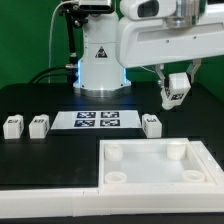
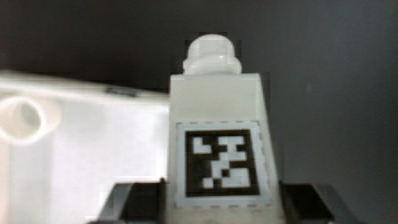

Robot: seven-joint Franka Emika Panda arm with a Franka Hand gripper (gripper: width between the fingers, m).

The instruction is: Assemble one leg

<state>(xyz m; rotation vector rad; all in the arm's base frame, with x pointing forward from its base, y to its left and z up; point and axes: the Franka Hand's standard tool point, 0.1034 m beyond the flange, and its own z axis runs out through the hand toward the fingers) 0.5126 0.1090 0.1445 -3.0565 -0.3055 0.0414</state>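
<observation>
My gripper (image 1: 176,92) is shut on a white leg (image 1: 176,90) and holds it tilted in the air, above the table behind the right part of the white tray (image 1: 158,187). In the wrist view the held leg (image 2: 221,120) fills the middle, tag face toward the camera and its round peg end pointing away, with the dark fingers (image 2: 135,200) pressed on both sides. Part of the tray (image 2: 54,150) with one round socket shows beside it. Three more legs lie on the table: two at the exterior view's left (image 1: 13,126) (image 1: 39,125), one near the tray (image 1: 152,125).
The marker board (image 1: 98,121) lies on the black table between the loose legs. The robot base (image 1: 98,60) stands behind it. A white ledge (image 1: 50,200) runs along the table's front at the exterior view's left of the tray.
</observation>
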